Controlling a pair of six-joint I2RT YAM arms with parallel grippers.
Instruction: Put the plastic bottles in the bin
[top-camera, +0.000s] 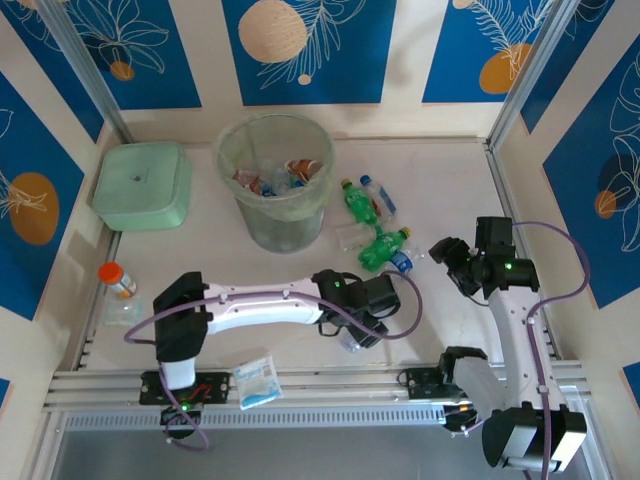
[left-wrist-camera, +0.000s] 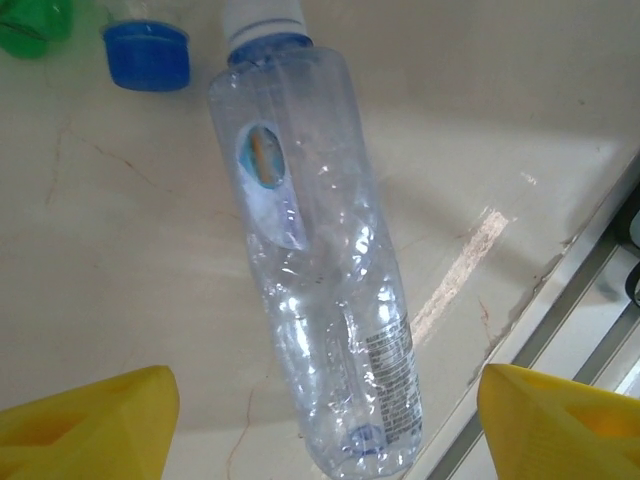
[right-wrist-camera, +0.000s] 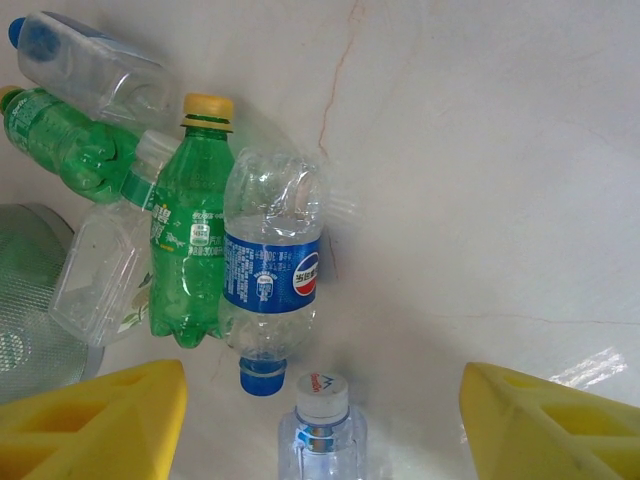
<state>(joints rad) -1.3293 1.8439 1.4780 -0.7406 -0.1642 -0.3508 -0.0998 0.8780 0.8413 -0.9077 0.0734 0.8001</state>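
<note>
A clear plastic bottle (left-wrist-camera: 320, 290) with a white cap lies on the table near the front rail. My left gripper (left-wrist-camera: 325, 430) hangs open over its base, a yellow finger (left-wrist-camera: 90, 425) wide on each side, not touching it. From above, this left gripper (top-camera: 355, 332) covers most of that bottle (top-camera: 350, 343). The right gripper (right-wrist-camera: 325, 425) is open and holds nothing. Ahead of it lie a blue-labelled clear bottle (right-wrist-camera: 272, 270), a green bottle (right-wrist-camera: 190, 250) and other crushed ones. The bin (top-camera: 275, 180) stands at the back with several bottles inside.
A square pale-green lidded box (top-camera: 143, 185) sits left of the bin. An orange-capped bottle (top-camera: 118, 280) lies at the far left. A blue-and-white sachet (top-camera: 257, 382) rests on the front rail (top-camera: 330, 385). Side walls close the table in.
</note>
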